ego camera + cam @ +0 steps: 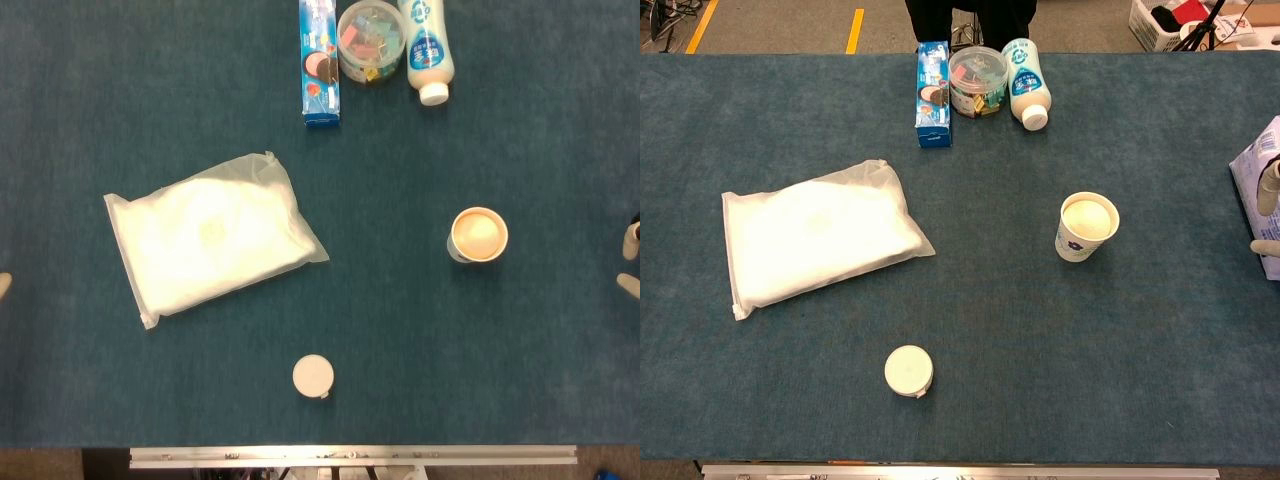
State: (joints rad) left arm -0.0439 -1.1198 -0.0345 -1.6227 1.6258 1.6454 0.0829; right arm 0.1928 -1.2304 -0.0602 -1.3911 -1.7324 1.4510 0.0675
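Your right hand (1268,215): only pale fingertips show at the right edge of both views, one upper and one lower, apart from each other with nothing visible between them. Whether it is spread or holding something, you cannot tell. In the chest view it lies against a white and blue packet (1252,175), itself cut by the frame edge.

Your left hand (4,285): a pale sliver at the left edge of the head view, too little to tell its state.

Nearest your right hand: a paper cup (1086,227), upright, right of centre, filled with a pale cream-coloured content.

Left of centre: a flat frosted plastic bag (820,235) with white contents, lying tilted on the blue worktop (1040,340).

Lower centre: a small round white lid or jar (909,370), standing apart from everything else.

Top centre, in a close row: a blue box (932,80), a clear round tub (977,80) of coloured clips, and a white bottle (1025,82) lying down, cap toward you.
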